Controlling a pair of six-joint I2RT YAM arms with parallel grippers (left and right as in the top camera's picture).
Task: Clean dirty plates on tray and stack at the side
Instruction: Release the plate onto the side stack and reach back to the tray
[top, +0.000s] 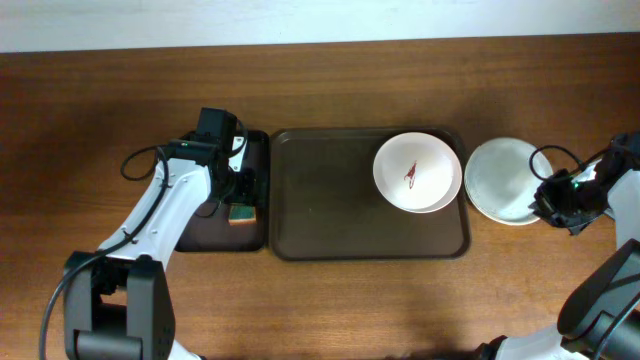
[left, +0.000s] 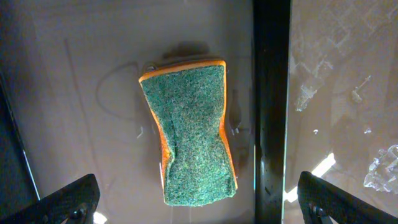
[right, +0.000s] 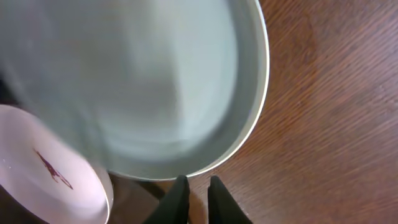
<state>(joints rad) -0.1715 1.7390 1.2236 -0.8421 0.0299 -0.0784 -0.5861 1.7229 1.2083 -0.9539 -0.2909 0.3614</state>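
Observation:
A white plate (top: 417, 172) with a red smear lies at the right end of the large brown tray (top: 330, 215). Clean white plates (top: 505, 180), seemingly two stacked, lie on the table right of the tray. My right gripper (top: 548, 198) is at their right rim. In the right wrist view its fingers (right: 198, 183) are nearly together with nothing between them, just off the clean plate's rim (right: 249, 124). The smeared plate (right: 43, 168) shows at lower left. My left gripper (top: 232, 185) hangs open over a green and orange sponge (left: 189, 140), and its fingers (left: 198, 177) do not touch it.
The sponge (top: 241, 213) lies on a narrow dark tray (top: 205, 235) left of the large tray. The rim (left: 270, 112) between the two trays runs close beside the sponge. Bare wood table surrounds the trays, and the right arm's cable loops near the stacked plates.

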